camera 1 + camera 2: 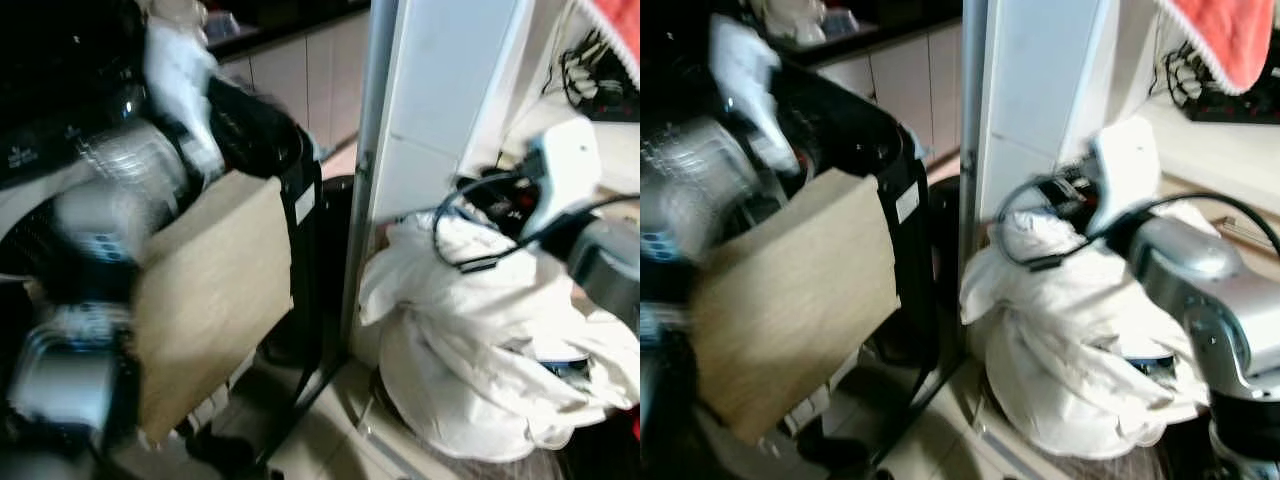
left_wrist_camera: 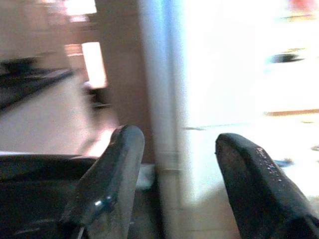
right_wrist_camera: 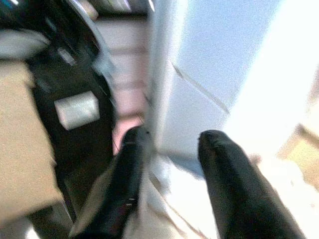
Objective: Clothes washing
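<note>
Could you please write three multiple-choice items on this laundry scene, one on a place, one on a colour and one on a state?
1. Where does the heap of clothes lie?
A. To the right of the white upright panel
B. On top of the tan board
C. On the counter at the back

2. What colour is the cloth hanging at the upper right?
A. Blue
B. Red
C. Green

3. How do the fingers of the right gripper stand?
A. Shut on a sock
B. Shut on nothing
C. Apart, with nothing between them

Answers:
1. A, since the white heap sits low on the right of the panel, while the tan board stands to its left.
2. B, as the right eye view shows it red with a pale edge.
3. C, because the right wrist view shows a clear gap between the two black fingers.
</note>
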Controlling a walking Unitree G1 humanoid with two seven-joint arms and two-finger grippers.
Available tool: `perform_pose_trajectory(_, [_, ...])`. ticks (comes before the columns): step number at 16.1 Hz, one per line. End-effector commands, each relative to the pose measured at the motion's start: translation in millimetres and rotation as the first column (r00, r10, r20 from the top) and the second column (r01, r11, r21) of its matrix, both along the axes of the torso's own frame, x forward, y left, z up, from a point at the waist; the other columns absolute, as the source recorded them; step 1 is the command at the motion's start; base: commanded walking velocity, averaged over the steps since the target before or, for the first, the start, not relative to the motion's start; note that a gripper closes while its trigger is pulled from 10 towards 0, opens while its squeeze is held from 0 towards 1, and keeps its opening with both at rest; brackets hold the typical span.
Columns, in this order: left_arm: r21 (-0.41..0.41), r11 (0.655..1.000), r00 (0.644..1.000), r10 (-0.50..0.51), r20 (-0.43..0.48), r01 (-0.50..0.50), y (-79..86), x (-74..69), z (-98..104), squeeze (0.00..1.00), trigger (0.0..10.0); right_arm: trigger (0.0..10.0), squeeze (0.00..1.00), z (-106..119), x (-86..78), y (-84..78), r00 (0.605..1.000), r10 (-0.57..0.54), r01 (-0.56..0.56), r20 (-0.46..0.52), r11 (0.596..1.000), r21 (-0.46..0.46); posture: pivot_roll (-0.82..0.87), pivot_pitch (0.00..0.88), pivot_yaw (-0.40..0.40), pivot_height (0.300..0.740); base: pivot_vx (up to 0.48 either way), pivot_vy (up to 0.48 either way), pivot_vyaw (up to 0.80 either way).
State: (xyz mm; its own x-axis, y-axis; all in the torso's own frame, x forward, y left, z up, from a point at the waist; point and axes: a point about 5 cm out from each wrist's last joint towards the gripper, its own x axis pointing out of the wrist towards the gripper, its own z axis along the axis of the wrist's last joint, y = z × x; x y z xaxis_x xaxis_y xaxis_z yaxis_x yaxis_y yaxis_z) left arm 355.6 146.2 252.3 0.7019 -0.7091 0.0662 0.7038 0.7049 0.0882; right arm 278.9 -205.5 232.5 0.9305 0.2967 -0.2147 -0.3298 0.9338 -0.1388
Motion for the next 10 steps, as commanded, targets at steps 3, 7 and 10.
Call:
perform_pose_trajectory(3, [-0.032,0.951,0.951,-0.308,-0.014,0.307,-40.2,-38.0,-6,0.00,10.0,10.0,1.00,-4,-16.0,-12.8,0.997,0.047,-0.050,-0.068,0.997,-0.051,-0.17,0.000,0.059,0.740,0.000,0.000,0.00])
perform_pose_trajectory(7, [0.018,0.897,0.891,-0.436,-0.126,0.441,-59.4,-65.6,-33,0.00,10.0,10.0,1.00,-9,-35.1,-20.2,0.961,0.190,-0.228,-0.199,0.955,-0.189,-0.20,0.000,0.063,0.740,0.000,0.000,0.00])
perform_pose_trajectory(10, [0.064,0.904,0.897,-0.409,-0.170,0.424,-62.5,-70.4,-46,0.00,10.0,10.0,1.00,-14,-42.7,-19.5,0.923,0.258,-0.330,-0.284,0.912,-0.244,-0.19,0.000,0.061,0.740,0.000,0.000,0.00])
